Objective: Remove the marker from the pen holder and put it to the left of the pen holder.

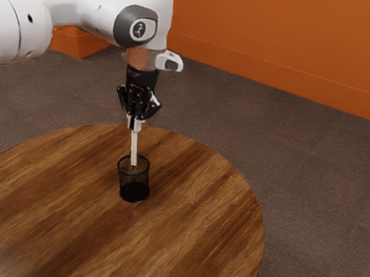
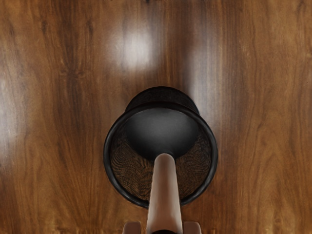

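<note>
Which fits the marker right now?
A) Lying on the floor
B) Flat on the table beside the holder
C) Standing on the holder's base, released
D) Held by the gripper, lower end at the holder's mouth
D: the gripper grips the marker from both sides, and its lower end shows at the holder's rim, well above the base.
</note>
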{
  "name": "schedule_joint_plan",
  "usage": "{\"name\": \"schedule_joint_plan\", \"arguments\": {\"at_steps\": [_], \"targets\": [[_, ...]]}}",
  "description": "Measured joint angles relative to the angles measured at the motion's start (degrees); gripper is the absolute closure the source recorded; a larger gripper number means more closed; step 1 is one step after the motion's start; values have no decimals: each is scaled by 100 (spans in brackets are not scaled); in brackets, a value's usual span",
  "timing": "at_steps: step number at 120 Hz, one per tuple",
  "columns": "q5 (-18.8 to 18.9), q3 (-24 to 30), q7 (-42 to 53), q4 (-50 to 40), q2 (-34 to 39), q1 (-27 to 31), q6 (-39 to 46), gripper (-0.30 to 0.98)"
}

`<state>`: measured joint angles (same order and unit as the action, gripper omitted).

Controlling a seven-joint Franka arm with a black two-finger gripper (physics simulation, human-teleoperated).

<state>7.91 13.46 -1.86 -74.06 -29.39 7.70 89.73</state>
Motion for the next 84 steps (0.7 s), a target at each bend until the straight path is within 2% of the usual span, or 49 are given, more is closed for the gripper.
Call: {"name": "schedule_joint_plan", "arguments": {"at_steps": [13,27,42,54,70,84], "targets": [[-16,16,48,-382,551,196,-92,77],[-46,20,95,-514,605,642,-262,77],[-93,-45,139,-546,166,1045,-484,78],[-176,-312,167,-431,-364,1172,-824,78],[-294,-470,211,361,-1290,1161,-1281,78],[-385,-553,252,819,-1779,1141,-1590,77]]}}
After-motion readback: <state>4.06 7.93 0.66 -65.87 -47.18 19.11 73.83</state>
